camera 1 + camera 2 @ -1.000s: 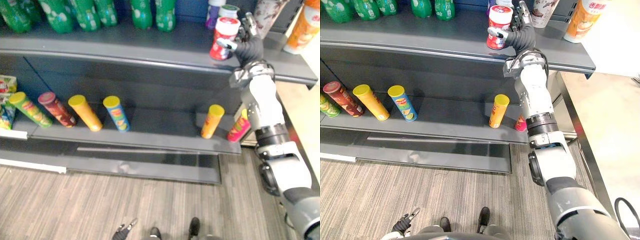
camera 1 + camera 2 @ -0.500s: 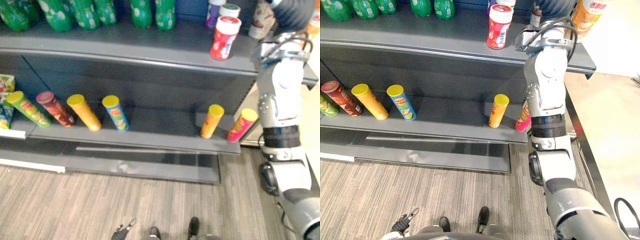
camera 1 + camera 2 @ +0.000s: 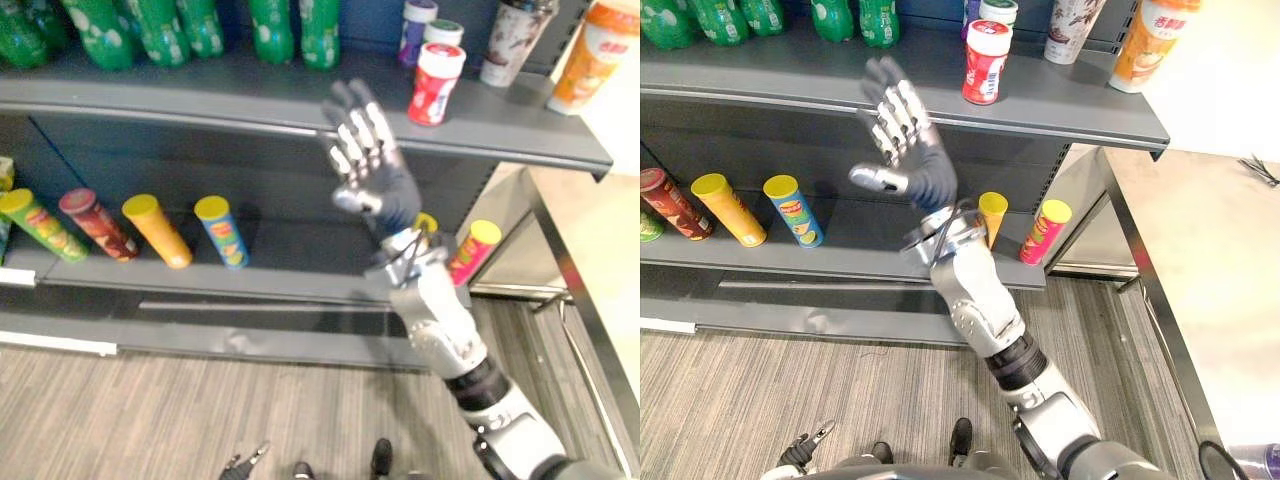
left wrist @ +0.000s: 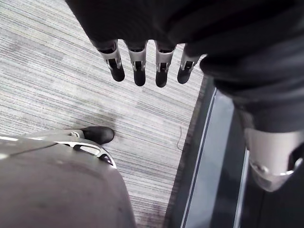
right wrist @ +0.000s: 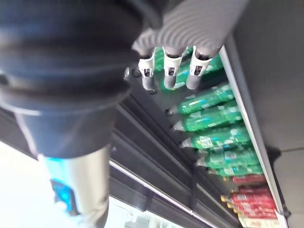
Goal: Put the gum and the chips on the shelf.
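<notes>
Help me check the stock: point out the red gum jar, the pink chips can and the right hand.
red gum jar [image 3: 432, 88], left eye view, middle of its red body.
pink chips can [image 3: 470, 255], left eye view, its pink side.
right hand [image 3: 918, 162], right eye view, dark part below the fingers.

shelf [image 3: 200, 95] is reading as smooth matt dark-grey painted metal, with the front lip catching a faint sheen. floor [image 3: 150, 410] is looking like grey wood-grain plank: matt, finely streaked. gum jar [image 3: 430, 83] is showing glossy red plastic under a white plastic lid. pink chips tube [image 3: 470, 252] is wearing a glossy printed wrap and a smooth yellow plastic cap; the other chips tubes [image 3: 222, 232] are showing the same finish. green bottles [image 3: 265, 25] are glinting, clear glossy plastic. right hand [image 3: 378, 185]: fingers are shining silver and metal-looking, tips are staying dark and matt, cover is looking like matt black ribbed rubber. left hand [image 4: 137, 61] is showing silver fingers, dark matt tips and a matt dark cover.
</notes>
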You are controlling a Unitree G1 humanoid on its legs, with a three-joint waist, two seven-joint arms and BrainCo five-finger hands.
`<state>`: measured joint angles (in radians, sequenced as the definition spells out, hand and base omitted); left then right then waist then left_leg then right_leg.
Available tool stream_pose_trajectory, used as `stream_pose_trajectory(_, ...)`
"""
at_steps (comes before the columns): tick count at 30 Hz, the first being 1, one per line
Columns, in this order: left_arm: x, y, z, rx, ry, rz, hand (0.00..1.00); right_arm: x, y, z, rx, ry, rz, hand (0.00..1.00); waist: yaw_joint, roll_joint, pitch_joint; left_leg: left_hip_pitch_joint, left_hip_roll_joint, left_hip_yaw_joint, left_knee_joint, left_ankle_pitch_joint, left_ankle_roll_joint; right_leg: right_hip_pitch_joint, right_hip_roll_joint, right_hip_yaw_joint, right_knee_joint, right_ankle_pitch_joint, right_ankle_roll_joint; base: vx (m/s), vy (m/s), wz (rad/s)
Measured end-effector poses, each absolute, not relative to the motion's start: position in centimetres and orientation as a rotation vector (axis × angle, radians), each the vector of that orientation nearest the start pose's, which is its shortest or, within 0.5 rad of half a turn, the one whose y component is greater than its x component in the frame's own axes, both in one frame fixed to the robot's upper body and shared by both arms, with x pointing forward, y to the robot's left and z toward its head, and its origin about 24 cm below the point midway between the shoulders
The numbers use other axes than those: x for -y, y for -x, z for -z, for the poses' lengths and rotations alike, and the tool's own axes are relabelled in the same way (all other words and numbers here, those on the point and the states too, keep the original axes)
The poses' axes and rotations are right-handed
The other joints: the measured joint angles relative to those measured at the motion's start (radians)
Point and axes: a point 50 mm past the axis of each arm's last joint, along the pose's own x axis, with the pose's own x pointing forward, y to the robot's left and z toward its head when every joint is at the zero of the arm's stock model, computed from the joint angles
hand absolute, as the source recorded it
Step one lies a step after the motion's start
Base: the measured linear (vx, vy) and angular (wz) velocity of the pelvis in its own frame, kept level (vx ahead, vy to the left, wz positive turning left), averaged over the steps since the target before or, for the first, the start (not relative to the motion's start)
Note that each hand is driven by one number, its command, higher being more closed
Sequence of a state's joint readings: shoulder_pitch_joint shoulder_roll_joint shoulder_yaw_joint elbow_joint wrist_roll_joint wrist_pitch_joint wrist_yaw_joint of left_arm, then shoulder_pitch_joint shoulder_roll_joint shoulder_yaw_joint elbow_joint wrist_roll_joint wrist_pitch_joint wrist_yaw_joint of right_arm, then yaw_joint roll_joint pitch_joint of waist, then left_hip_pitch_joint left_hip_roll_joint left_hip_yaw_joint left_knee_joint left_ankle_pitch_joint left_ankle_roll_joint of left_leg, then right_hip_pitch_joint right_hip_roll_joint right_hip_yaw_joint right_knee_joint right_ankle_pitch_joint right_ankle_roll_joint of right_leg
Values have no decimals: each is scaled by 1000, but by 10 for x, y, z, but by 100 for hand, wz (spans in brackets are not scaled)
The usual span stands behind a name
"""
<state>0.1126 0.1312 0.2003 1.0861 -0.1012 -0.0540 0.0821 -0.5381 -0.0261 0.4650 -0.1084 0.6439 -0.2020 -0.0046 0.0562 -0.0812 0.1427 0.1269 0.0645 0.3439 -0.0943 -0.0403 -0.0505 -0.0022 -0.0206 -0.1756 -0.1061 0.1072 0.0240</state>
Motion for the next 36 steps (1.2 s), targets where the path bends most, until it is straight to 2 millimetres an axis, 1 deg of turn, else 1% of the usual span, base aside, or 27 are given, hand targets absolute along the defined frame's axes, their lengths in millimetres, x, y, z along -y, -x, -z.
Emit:
stream_pose_trajectory(2,-232,-72,160,-1122,24,-418,0,12,-266,-199,532,-592,-754,0,-2,-4,-5,0,0,2,0,0,-1,0,1,3,0,0,0,-22,-6,-5)
stream_pose_trajectory(4,-232,-70,161,-1132,21,-423,0,5,-257,-177,441,-598,-792,0,-4,-3,-18,-1,0,3,0,-1,-1,-4,1,5,0,0,0,0,0,0)
stream_pose_trajectory(5,-232,-69,161,-1133,19,-426,0,3,-254,-170,415,-597,-802,0,-5,-3,-18,-1,0,3,0,-1,-1,-4,1,5,0,0,0,0,0,0)
stream_pose_trajectory(7,-233,-68,162,-1138,16,-431,0,-1,-243,-141,301,-601,-818,0,-13,-3,-19,-1,0,3,0,-1,-1,-4,1,5,0,0,0,0,0,0)
stream_pose_trajectory(8,-233,-67,162,-1140,16,-433,0,0,-240,-133,269,-606,-812,0,-15,-2,-19,0,0,4,0,-1,-1,-3,1,5,0,0,0,0,0,0)
stream_pose_trajectory(10,-232,-67,162,-1142,14,-438,0,8,-233,-97,134,-622,-742,0,-17,-1,-19,2,0,5,0,-3,-2,3,1,5,0,-1,0,0,0,0)
stream_pose_trajectory(11,-232,-66,162,-1143,14,-439,0,14,-227,-74,47,-621,-703,0,-20,1,-20,3,0,6,0,-5,-2,4,1,6,0,-1,1,0,0,0)
stream_pose_trajectory(12,-232,-66,162,-1144,14,-439,0,18,-223,-63,5,-618,-684,0,-22,1,-20,3,-1,6,0,-6,-3,4,1,6,0,-1,1,0,0,0)
stream_pose_trajectory(13,-232,-65,162,-1146,13,-441,0,24,-216,-46,-57,-613,-651,0,-24,3,-21,3,-1,7,0,-7,-4,4,0,7,0,-1,1,0,0,0)
stream_pose_trajectory(15,-232,-63,163,-1149,17,-442,0,41,-196,-1,-229,-598,-557,0,-28,13,-26,5,-1,12,0,-9,-5,4,1,9,0,-3,1,-3,-4,-5)
stream_pose_trajectory(16,-231,-63,163,-1150,18,-442,0,46,-192,10,-272,-581,-529,0,-28,16,-30,5,0,13,0,-10,-4,4,1,9,0,-3,1,3,-5,-6)
stream_pose_trajectory(17,-229,-62,163,-1146,25,-441,0,66,-181,39,-375,-517,-431,0,-28,25,-38,7,-1,18,0,-13,-4,4,1,12,0,-6,4,4,-2,-6)
stream_pose_trajectory(18,-228,-62,163,-1146,27,-440,0,75,-177,50,-413,-485,-388,0,-28,30,-43,8,-1,25,0,-15,-5,4,1,14,0,-6,4,5,1,-13)
stream_pose_trajectory(20,-222,-60,164,-1141,39,-435,0,114,-160,86,-550,-343,-225,0,-34,46,-53,16,-2,30,0,-25,-8,8,1,22,0,-6,4,-3,3,-12)
stream_pose_trajectory(21,-221,-60,165,-1138,42,-433,0,124,-155,93,-581,-309,-186,0,-37,50,-56,16,-3,30,0,-26,-9,8,0,22,0,-6,5,-10,-1,-4)
stream_pose_trajectory(22,-219,-60,165,-1138,47,-429,0,143,-144,107,-646,-248,-103,0,-42,58,-59,16,-4,31,0,-27,-9,7,0,23,0,-6,5,0,0,0)
stream_pose_trajectory(23,-218,-59,165,-1138,49,-429,0,151,-140,112,-675,-212,-72,0,-47,61,-59,17,-4,31,0,-27,-9,7,0,23,0,-6,5,0,0,0)
stream_pose_trajectory(25,-216,-58,165,-1133,53,-425,0,179,-115,129,-779,-166,65,0,-55,71,-62,18,-2,33,0,-28,-10,7,2,25,0,-7,4,-6,-17,-4)
stream_pose_trajectory(26,-216,-58,165,-1130,55,-422,0,184,-109,133,-805,-158,96,0,-55,71,-63,18,-1,34,0,-28,-10,7,3,26,0,-7,4,-6,-22,-4)
stream_pose_trajectory(27,-215,-58,165,-1127,60,-413,0,193,-96,141,-866,-149,152,0,-55,72,-63,19,0,35,0,-28,-10,8,4,26,0,-7,3,-10,-22,-4)
stream_pose_trajectory(29,-215,-58,165,-1125,67,-401,0,206,-82,148,-917,-172,244,0,-55,73,-63,21,0,38,0,-28,-10,8,4,30,0,-7,3,-17,-21,-4)
stream_pose_trajectory(31,-215,-59,165,-1122,73,-396,0,215,-61,157,-999,-200,338,0,-54,74,-63,30,-1,39,0,-28,-11,16,3,30,0,-8,2,0,0,0)
stream_pose_trajectory(33,-214,-57,166,-1125,77,-394,0,218,-38,164,-1085,-240,430,0,-55,75,-63,36,-1,37,0,-30,-11,24,3,28,-1,-15,4,-4,-7,3)
stream_pose_trajectory(35,-214,-56,166,-1128,84,-390,0,215,-24,167,-1127,-281,488,0,-57,77,-62,36,-2,38,0,-30,-11,24,2,28,-1,-15,4,0,0,0)
stream_pose_trajectory(36,-214,-56,167,-1129,86,-390,0,215,-22,167,-1131,-286,503,0,-58,78,-62,36,-2,38,0,-30,-11,24,2,29,-1,-15,4,0,0,0)
